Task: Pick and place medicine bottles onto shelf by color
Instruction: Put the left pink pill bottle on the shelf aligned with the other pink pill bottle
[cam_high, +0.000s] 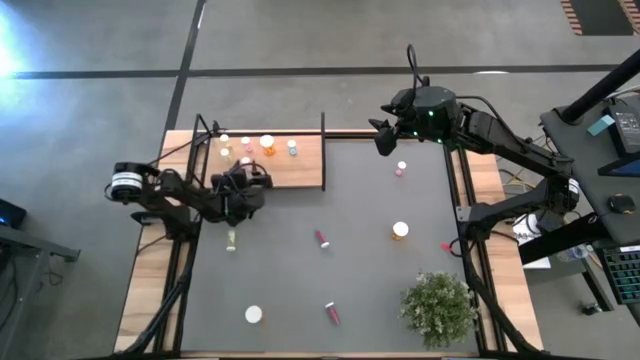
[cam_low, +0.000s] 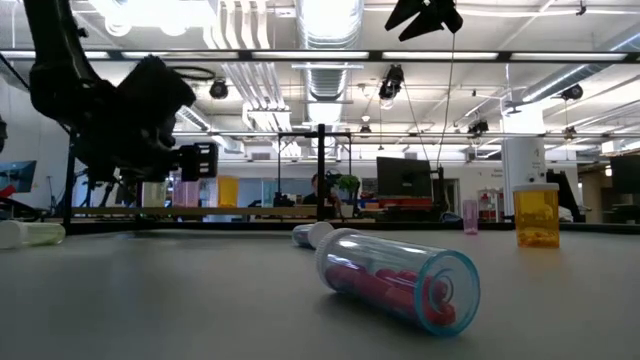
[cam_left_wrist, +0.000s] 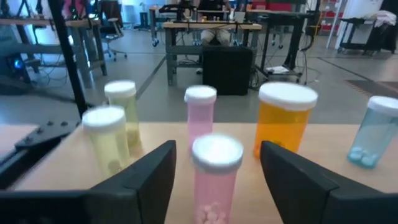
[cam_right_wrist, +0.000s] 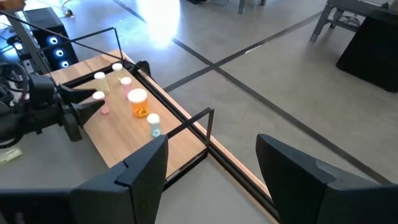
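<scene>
The light-wood shelf (cam_high: 305, 165) lies at the table's far left. On it stand two yellow-green bottles (cam_left_wrist: 111, 135), two pink bottles, an orange bottle (cam_left_wrist: 284, 121) and a pale blue bottle (cam_left_wrist: 374, 130). My left gripper (cam_high: 255, 180) is open at the shelf's near edge. Its fingers stand on either side of the nearer pink bottle (cam_left_wrist: 216, 174) without touching it; the bottle stands upright on its base. My right gripper (cam_high: 384, 137) is open and empty, raised above the table's far right part. Other bottles lie or stand on the dark tabletop.
On the table are a lying yellow-green bottle (cam_high: 231, 240), two lying blue bottles (cam_high: 322, 238) (cam_high: 332, 313), a white-capped bottle (cam_high: 253, 314), an upright orange bottle (cam_high: 400, 230) and a small pink bottle (cam_high: 401, 168). A bushy plant (cam_high: 438, 306) stands near right. Thin black posts frame the shelf (cam_high: 323, 150).
</scene>
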